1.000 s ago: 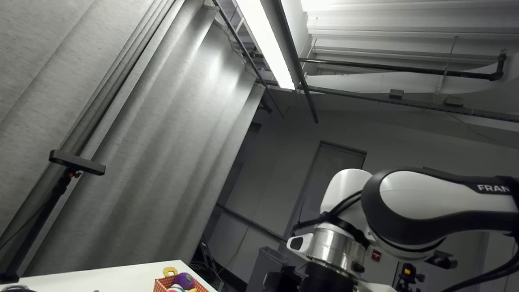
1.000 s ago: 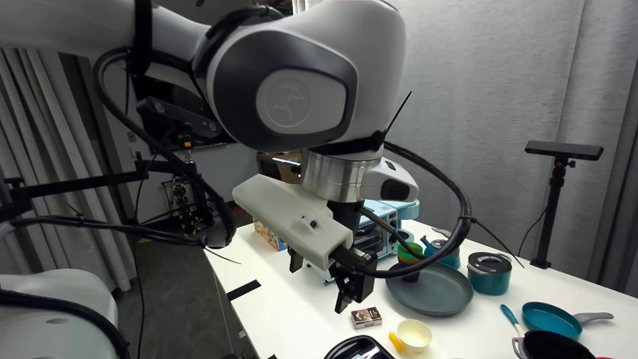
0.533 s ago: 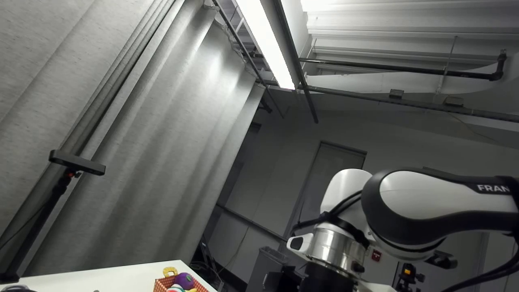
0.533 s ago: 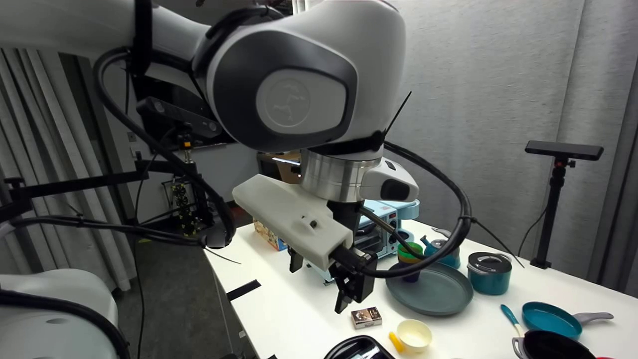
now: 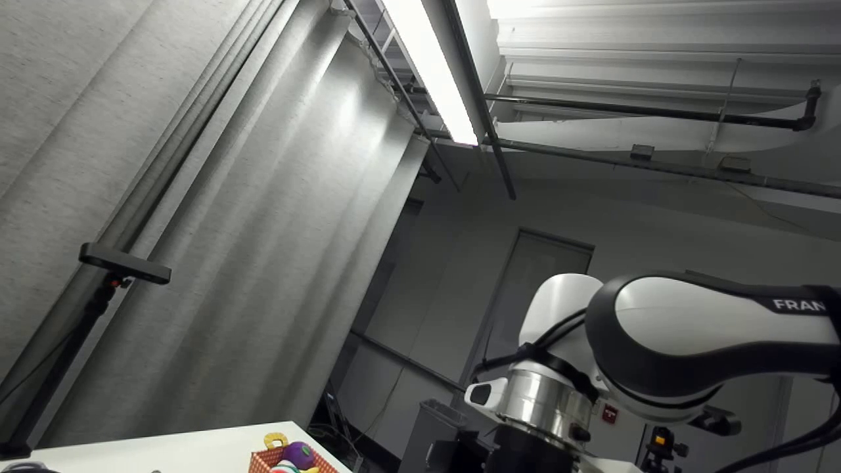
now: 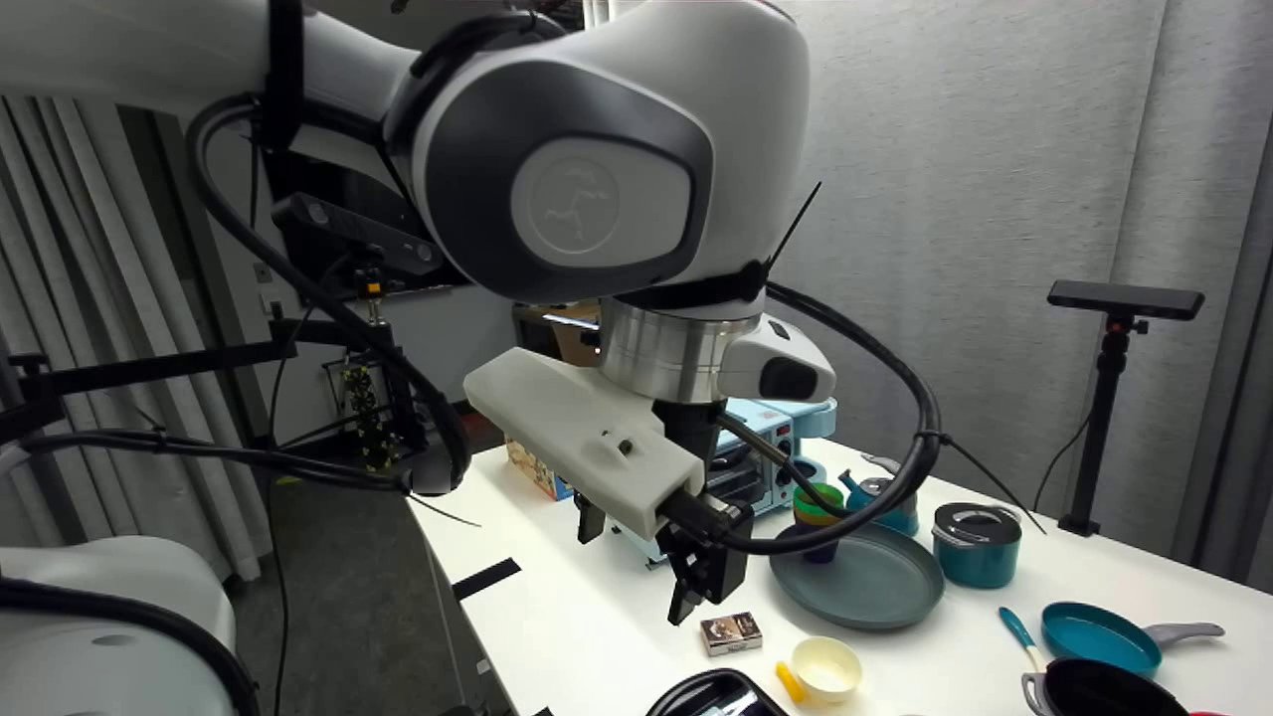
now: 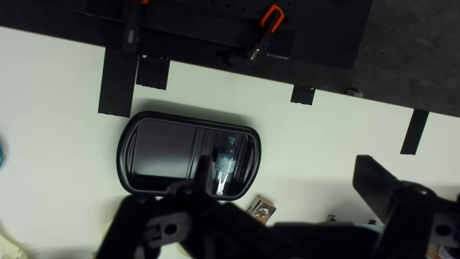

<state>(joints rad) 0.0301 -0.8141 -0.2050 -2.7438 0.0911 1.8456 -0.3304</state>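
In an exterior view, the white letters "FRAN" [image 5: 799, 305] stand on the robot arm [image 5: 690, 315], breaking off at a black band [image 5: 832, 322]. In an exterior view, an embossed emblem [image 6: 574, 207] marks its round cover [image 6: 636, 204]. Too small to read are the red wall box [image 5: 610, 413] and, in the wrist view, the label [image 7: 225, 166] on the bottle [image 7: 225, 161] and the small printed box [image 7: 262, 210].

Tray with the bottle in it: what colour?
The tray is black, rim and inside alike; the wrist view shows it best.
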